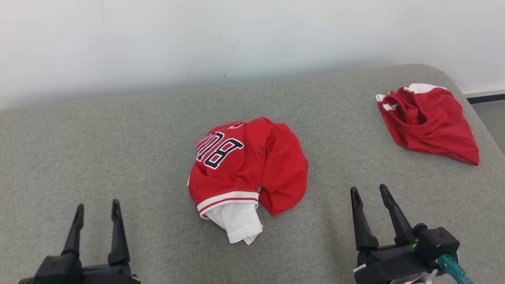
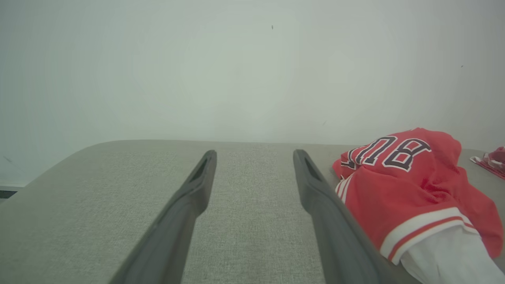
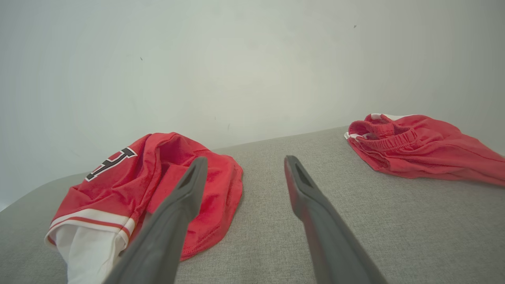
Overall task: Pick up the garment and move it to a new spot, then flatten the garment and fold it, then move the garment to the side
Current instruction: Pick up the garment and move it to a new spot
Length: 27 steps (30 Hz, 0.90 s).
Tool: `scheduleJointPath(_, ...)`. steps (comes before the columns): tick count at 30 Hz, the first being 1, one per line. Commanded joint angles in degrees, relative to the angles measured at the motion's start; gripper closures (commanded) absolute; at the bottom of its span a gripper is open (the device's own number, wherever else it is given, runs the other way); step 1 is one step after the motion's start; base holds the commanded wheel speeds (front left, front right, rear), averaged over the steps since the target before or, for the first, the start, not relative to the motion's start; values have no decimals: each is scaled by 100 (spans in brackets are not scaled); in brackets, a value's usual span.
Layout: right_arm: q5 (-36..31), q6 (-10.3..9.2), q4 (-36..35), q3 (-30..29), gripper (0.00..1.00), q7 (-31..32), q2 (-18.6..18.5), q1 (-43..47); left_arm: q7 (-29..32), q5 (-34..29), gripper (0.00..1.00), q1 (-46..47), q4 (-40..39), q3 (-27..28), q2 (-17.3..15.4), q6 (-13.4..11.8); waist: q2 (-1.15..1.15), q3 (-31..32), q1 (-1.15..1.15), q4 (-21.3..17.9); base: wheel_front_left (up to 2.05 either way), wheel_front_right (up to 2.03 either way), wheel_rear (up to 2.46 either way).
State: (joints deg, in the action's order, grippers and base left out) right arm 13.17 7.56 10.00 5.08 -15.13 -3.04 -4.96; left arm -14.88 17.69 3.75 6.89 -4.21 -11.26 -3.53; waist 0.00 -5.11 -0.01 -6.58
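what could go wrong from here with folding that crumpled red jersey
1. The jersey is bunched, white part poking out; the left claw or right claw may pinch several layers, so it might not flatten.
2. The second red garment lies at the right; moving the jersey aside there could tangle the two.

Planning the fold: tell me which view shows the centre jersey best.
Head view: the whole crumpled jersey from above, unobstructed. Left wrist view cuts its white part off at the edge; right wrist view shows it side-on, lettering mostly hidden.
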Motion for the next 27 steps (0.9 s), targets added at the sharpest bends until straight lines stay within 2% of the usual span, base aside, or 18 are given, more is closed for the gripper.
scheduleJointPath(1, -35, -11, 0, -20, 0, -4, -22, 85, -27, -108, 0, -180, -160, 102, 104, -55, 0, 34, 1, 47, 0, 0, 0)
scheduleJointPath(7, -62, -11, 18, -42, 0, -3, -49, 183, -26, -382, 0, -510, -413, 346, 327, -66, 0, 60, 1, 132, 0, 0, 0)
scheduleJointPath(18, -87, -11, 77, 26, 0, -4, -37, 220, -28, -667, 0, -756, -274, 767, 665, 271, 0, 113, 1, 237, 0, 0, 0)
scheduleJointPath(27, -88, -11, 120, 79, 0, -4, -54, 248, -29, -960, 0, -842, -154, 824, 778, 444, 0, 161, 1, 246, 0, 0, 0)
